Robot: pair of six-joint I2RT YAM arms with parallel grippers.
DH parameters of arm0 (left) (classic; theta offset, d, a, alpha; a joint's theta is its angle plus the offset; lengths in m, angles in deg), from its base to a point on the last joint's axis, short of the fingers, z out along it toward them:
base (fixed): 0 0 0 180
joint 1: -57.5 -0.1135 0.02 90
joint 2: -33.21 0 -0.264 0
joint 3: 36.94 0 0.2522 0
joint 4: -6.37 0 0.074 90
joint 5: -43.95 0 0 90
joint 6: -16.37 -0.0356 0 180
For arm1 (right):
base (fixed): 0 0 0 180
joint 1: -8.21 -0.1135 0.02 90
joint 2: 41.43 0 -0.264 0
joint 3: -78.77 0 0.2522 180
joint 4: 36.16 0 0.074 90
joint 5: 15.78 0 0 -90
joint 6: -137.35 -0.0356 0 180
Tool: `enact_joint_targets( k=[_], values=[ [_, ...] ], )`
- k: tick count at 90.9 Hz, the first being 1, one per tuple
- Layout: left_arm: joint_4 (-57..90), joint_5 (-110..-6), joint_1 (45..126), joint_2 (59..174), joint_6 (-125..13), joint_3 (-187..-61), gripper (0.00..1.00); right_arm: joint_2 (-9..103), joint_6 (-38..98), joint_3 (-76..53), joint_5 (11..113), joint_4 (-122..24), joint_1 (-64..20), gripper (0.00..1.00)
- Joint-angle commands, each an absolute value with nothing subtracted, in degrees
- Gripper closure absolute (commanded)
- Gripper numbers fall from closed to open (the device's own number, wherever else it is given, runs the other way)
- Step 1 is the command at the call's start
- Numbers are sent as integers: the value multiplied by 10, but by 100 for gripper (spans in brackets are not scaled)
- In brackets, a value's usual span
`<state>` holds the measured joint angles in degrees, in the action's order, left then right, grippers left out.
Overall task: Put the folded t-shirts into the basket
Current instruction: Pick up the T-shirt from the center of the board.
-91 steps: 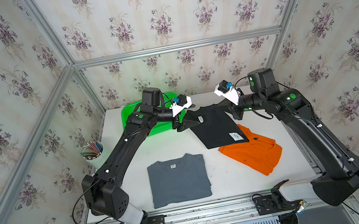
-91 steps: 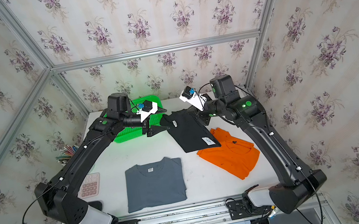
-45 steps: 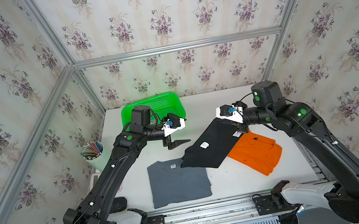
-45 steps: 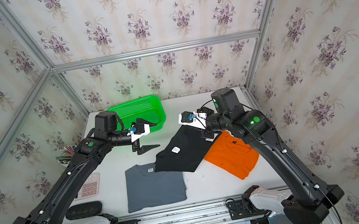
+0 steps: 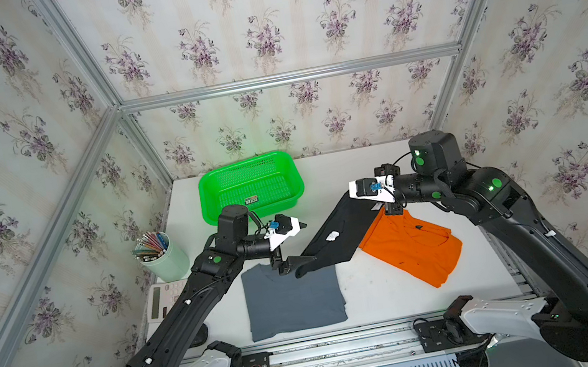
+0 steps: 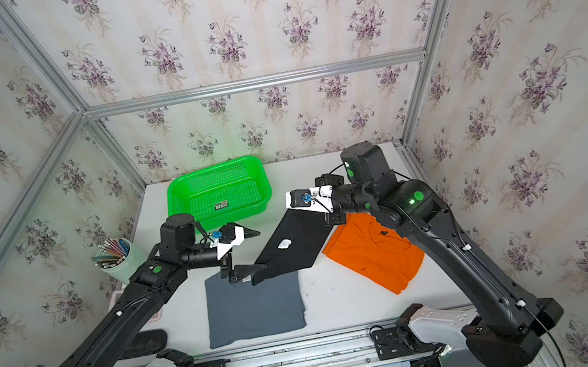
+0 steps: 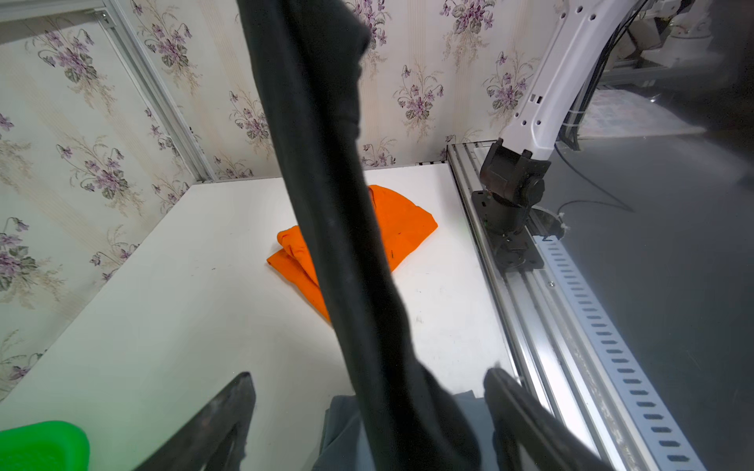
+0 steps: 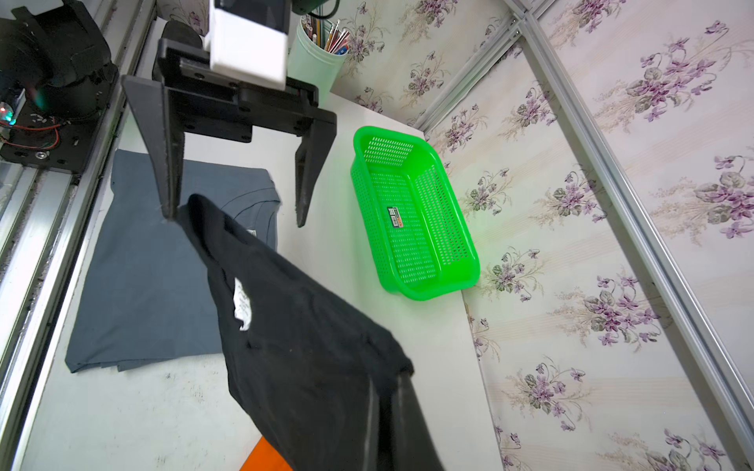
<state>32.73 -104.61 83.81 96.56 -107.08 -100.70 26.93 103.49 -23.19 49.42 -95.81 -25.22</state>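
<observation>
Matte black arms (image 5: 171, 326) bear green lights (image 5: 496, 183), white base links (image 5: 504, 315), and the left claw's (image 8: 236, 220) wedge-shaped fingers (image 8: 167, 163).

L hand (image 5: 304, 242) spread wide; R hand (image 5: 393, 211) pinched tight, wrist raised.

My left pincer (image 5: 310, 241) is black, capped white; black tee (image 5: 343, 224) with white patch (image 5: 332, 235), centre; slate grey tee (image 5: 292, 302), lower centre; orange tee (image 5: 412, 249), right; bright green perforated basket (image 5: 246, 160); cream wallpaper (image 5: 256, 17), purple sprigs.

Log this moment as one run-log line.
left gripper open by black t-shirt corner | right gripper shut on black t-shirt | grey t-shirt, orange t-shirt on table | basket: no shirts
</observation>
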Motion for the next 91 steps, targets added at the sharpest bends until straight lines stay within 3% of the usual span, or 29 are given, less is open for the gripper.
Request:
enact_joint_targets(
  k=[1,30,65,73,82,86,90,91],
  values=[
    [311,-1049,842,969,-1054,-1004,11,278,1042,-243,489,-918,-257,100],
    [376,-955,842,985,-1159,-1010,12,288,1052,-260,475,-913,-263,100],
    [399,-924,835,1012,-1201,-1018,34,296,1046,-258,474,-888,-262,100],
    [391,-923,835,1011,-1206,-1010,43,306,1042,-261,471,-873,-262,100],
    [392,-921,835,1008,-1214,-1012,66,318,1043,-264,464,-864,-262,100],
    [411,-925,833,1008,-1225,-1020,79,322,1043,-264,463,-860,-262,100],
    [440,-933,827,1013,-1246,-1034,99,327,1044,-264,462,-856,-262,100],
    [448,-934,824,1014,-1250,-1039,100,328,1044,-263,463,-854,-262,100]
  ],
)
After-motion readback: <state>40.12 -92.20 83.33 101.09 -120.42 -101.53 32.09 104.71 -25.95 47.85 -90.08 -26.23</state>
